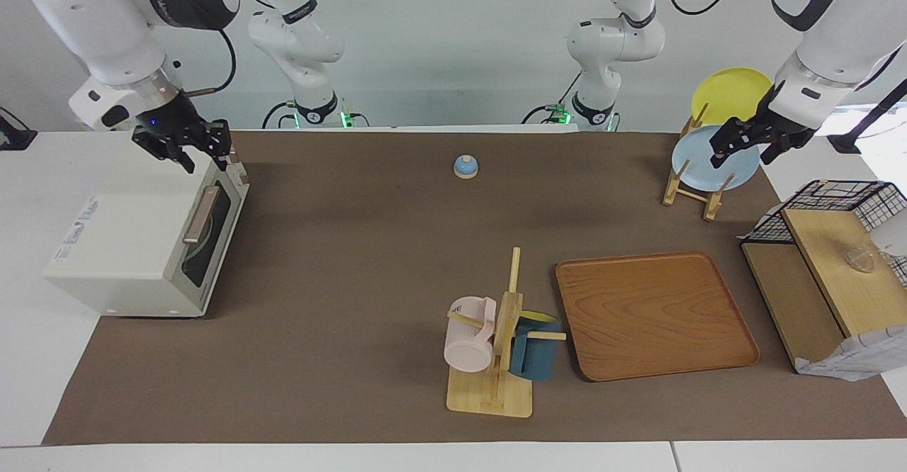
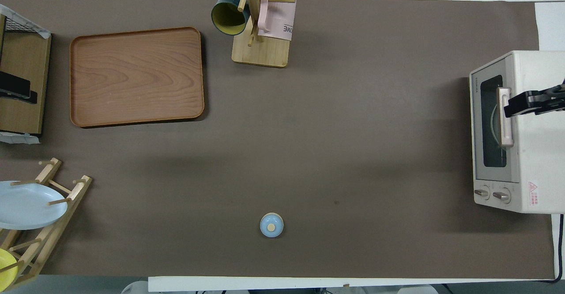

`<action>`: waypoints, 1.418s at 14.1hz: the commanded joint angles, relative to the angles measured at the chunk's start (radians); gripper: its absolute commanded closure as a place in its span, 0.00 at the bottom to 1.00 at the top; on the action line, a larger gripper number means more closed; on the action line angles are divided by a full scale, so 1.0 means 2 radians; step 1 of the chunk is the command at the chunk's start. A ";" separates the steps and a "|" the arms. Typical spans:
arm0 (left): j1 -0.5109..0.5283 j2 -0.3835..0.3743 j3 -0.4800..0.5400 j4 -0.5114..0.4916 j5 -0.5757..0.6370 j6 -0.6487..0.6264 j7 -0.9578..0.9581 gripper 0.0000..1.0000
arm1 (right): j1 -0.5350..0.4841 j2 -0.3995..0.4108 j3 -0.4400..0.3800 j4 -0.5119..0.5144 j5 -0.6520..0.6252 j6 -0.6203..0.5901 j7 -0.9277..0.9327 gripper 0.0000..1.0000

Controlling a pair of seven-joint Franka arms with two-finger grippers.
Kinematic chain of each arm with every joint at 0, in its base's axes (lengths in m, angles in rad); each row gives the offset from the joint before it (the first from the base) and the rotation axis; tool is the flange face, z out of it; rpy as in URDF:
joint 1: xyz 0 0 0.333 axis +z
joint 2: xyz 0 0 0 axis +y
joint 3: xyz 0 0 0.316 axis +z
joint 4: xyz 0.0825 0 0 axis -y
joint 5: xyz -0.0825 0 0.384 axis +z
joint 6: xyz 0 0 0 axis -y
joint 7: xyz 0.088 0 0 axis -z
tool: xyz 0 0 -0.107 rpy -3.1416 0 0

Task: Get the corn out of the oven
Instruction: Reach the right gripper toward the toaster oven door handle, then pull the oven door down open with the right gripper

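Observation:
The cream-white oven (image 1: 127, 245) stands at the right arm's end of the table, its dark glass door shut and its tan bar handle (image 1: 200, 215) up. It also shows in the overhead view (image 2: 529, 130). The corn is hidden; only a curved rim shows through the glass. My right gripper (image 1: 207, 160) is open and hangs just above the oven's top front edge, over the handle (image 2: 505, 117). My left gripper (image 1: 744, 156) is open and empty, up in the air over the wire basket's edge.
A small blue bell (image 1: 465, 166) sits mid-table near the robots. A wooden tray (image 1: 655, 316), a mug tree (image 1: 496, 344) with a pink and a blue mug, and a black wire basket (image 1: 836, 199) holding a wooden board lie toward the left arm's end.

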 commanded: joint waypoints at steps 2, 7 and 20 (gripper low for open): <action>0.003 -0.012 -0.002 -0.015 -0.003 0.010 0.001 0.00 | -0.003 0.014 0.002 -0.035 -0.046 0.031 -0.013 1.00; 0.003 -0.012 -0.002 -0.015 -0.003 0.010 0.001 0.00 | -0.008 0.020 0.002 -0.069 -0.085 0.067 -0.026 1.00; 0.003 -0.012 -0.002 -0.015 -0.003 0.010 0.001 0.00 | 0.015 0.055 0.003 -0.104 -0.091 0.129 0.036 1.00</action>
